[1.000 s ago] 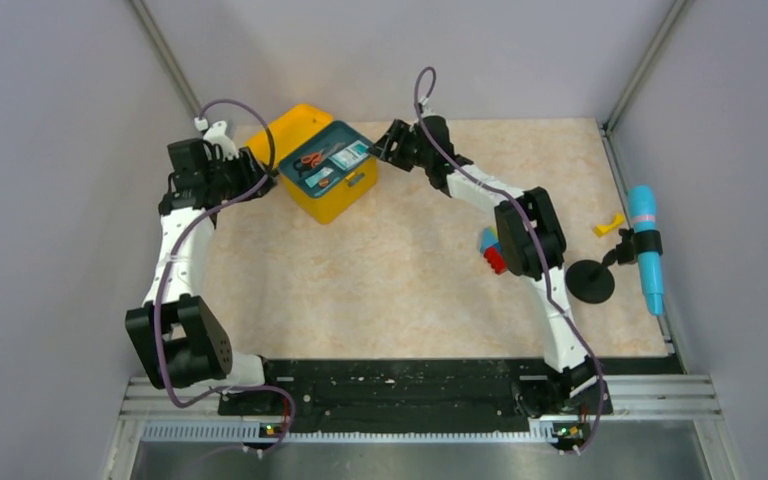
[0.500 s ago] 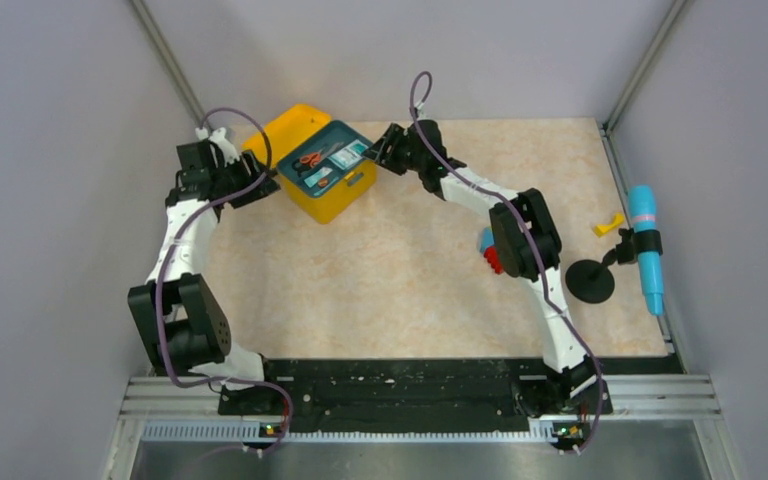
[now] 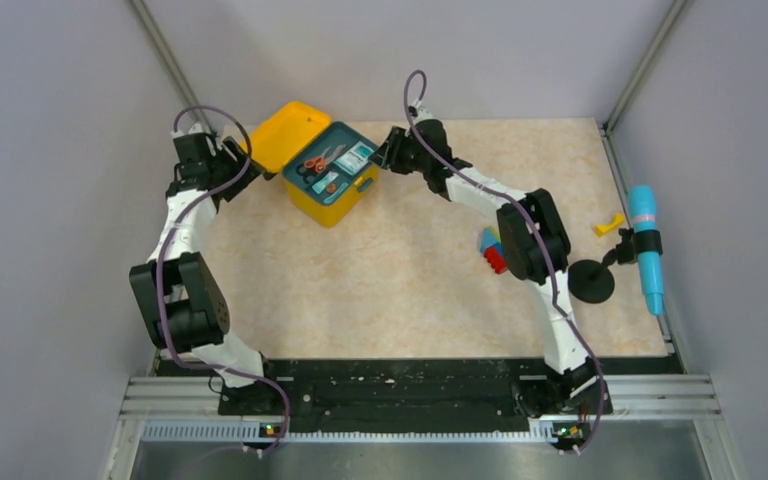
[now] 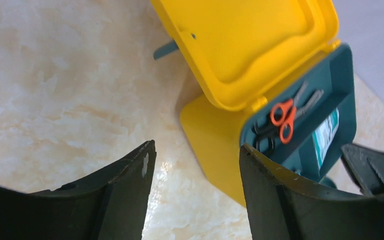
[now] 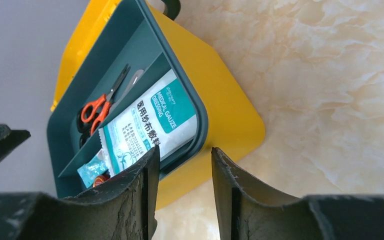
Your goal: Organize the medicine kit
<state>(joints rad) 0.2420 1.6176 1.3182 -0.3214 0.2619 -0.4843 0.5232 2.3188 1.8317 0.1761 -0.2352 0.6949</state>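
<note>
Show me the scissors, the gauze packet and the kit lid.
scissors (image 4: 292, 112), left wrist view, where the orange handles meet.
gauze packet (image 5: 152, 125), right wrist view, printed front.
kit lid (image 4: 250, 45), left wrist view, inner face.

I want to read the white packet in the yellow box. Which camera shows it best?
The right wrist view: the gauze packet lies close, its label readable. The left wrist view shows only a narrow strip of it; the top view, just a tiny pale patch.

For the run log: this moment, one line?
medicine kit: lid open | tray: in kit, holds scissors, gauze pack | left end effector: open, by lid | right end effector: open, at tray rim
</note>
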